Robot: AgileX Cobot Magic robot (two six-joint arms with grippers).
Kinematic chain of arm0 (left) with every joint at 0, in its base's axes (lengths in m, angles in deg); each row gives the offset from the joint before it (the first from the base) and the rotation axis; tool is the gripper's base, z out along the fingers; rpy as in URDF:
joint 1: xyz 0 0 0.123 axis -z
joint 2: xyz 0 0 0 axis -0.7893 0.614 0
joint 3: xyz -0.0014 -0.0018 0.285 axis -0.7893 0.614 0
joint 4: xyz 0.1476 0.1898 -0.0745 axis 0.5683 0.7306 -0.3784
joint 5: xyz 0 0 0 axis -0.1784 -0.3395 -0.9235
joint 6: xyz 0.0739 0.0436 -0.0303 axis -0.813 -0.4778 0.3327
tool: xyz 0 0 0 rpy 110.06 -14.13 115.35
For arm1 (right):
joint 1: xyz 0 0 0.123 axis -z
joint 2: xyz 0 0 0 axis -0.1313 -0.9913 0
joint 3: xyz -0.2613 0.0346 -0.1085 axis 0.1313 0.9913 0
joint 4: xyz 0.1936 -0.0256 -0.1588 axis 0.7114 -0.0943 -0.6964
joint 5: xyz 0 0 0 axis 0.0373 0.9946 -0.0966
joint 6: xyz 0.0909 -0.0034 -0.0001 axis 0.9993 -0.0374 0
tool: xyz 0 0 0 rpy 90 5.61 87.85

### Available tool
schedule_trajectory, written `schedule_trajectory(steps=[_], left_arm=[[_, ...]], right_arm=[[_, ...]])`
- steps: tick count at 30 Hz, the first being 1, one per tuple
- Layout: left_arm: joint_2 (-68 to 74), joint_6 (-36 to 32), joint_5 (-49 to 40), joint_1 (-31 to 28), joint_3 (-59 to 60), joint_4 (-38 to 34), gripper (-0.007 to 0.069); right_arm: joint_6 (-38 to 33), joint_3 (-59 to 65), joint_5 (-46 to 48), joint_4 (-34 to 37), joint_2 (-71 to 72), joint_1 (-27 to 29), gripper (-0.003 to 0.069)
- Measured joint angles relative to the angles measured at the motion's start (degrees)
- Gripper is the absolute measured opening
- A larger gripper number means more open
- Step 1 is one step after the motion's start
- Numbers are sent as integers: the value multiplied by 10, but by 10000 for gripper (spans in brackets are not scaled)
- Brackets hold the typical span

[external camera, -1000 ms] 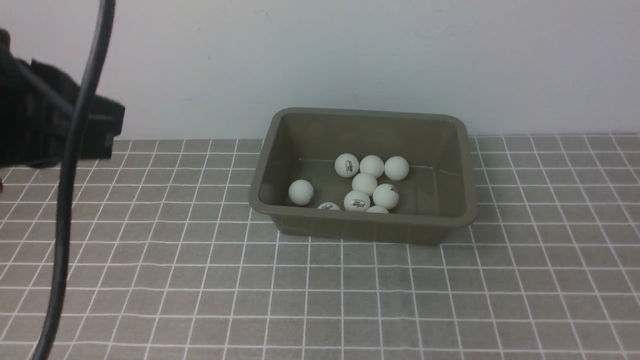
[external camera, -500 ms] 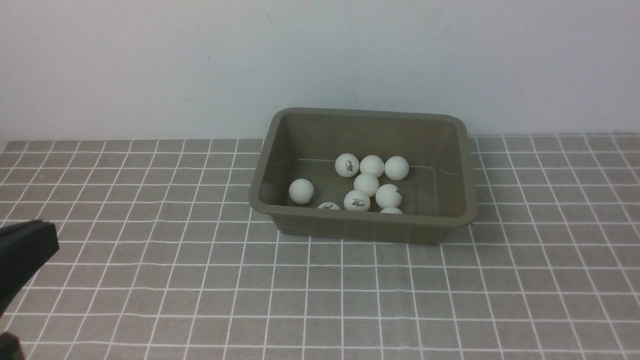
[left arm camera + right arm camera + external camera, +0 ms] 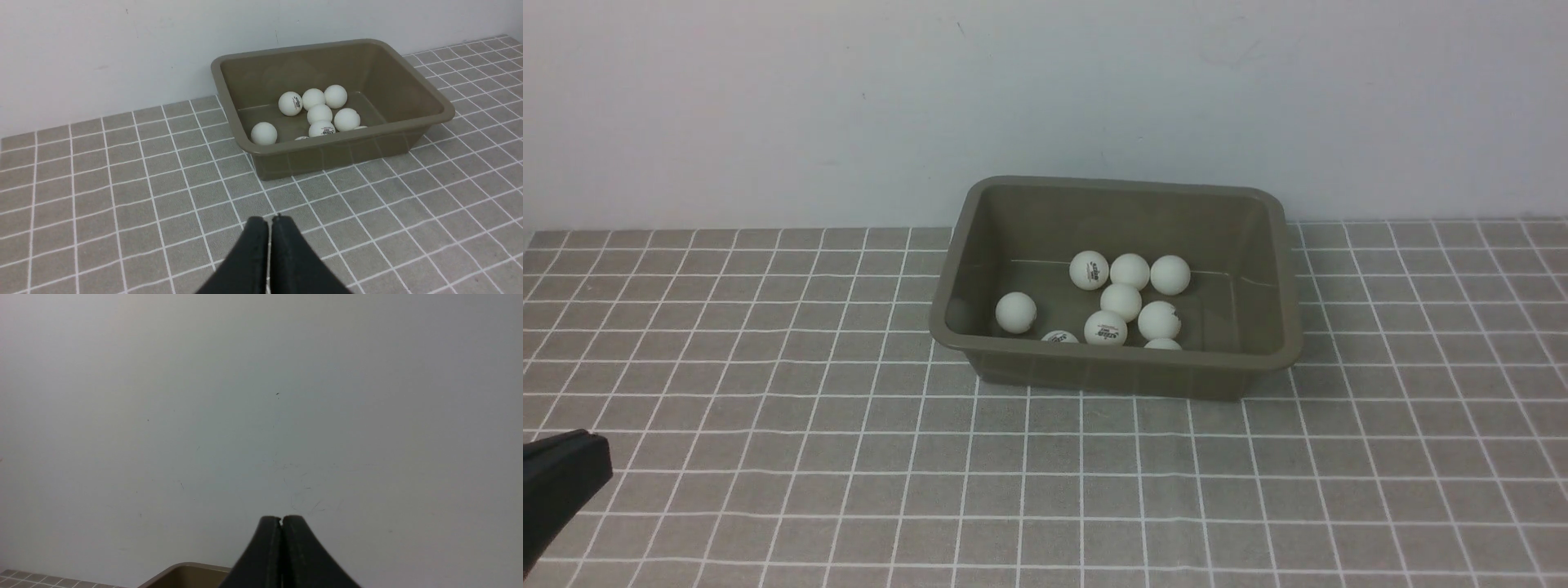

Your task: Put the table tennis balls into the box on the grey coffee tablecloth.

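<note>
Jaws: left gripper [image 3: 269, 220] pressed together, empty, now hovering well above the tablecloth's [image 3: 768, 457] near-left part; right gripper [image 3: 281, 519] likewise together, facing the wall. Balls [image 3: 1121, 300]: all nine inside the box [image 3: 1111, 371], centre-right. Task looks finished.

Even, soft lighting; shadows faint, focus seemingly sharp.

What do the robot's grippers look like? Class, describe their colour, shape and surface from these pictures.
The left gripper has two matte black fingers that are broad at the base, curve inward and taper to blunt, rounded tips. The right gripper looks the same. No markings or cables show. The front view catches only a black, blocky piece at its left edge.
</note>
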Motion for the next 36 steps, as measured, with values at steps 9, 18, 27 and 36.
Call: schedule_trajectory(steps=[9, 18, 27, 36], left_arm=[[-152, -14, 158, -146, 241, 8, -5], [-202, -20, 132, -198, 331, 10, -5], [-202, -20, 132, -199, 331, 10, -5], [-202, -20, 132, -199, 331, 10, -5]], right_arm=[[0, 0, 2, 0, 0, 0, -13], [0, 1, 2, 0, 0, 0, -13], [0, 1, 2, 0, 0, 0, -13], [0, 1, 2, 0, 0, 0, -13]])
